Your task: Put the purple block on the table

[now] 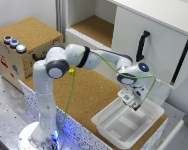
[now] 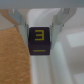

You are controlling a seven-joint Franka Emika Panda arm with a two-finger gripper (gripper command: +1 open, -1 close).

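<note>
Gripper (image 2: 41, 25) clenched on purple block (image 2: 41, 42), yellow "3" facing the wrist camera. Block held aloft over white tub (image 1: 125, 125), at its rim. Pickup done; left: carry over to bare cork table (image 1: 89, 92), lower, release.

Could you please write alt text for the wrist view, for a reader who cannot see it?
The gripper holds a dark purple block with a yellow 3 on its face, gripped between two fingers. The block hangs over the white plastic tub, next to the brown cork table.
</note>
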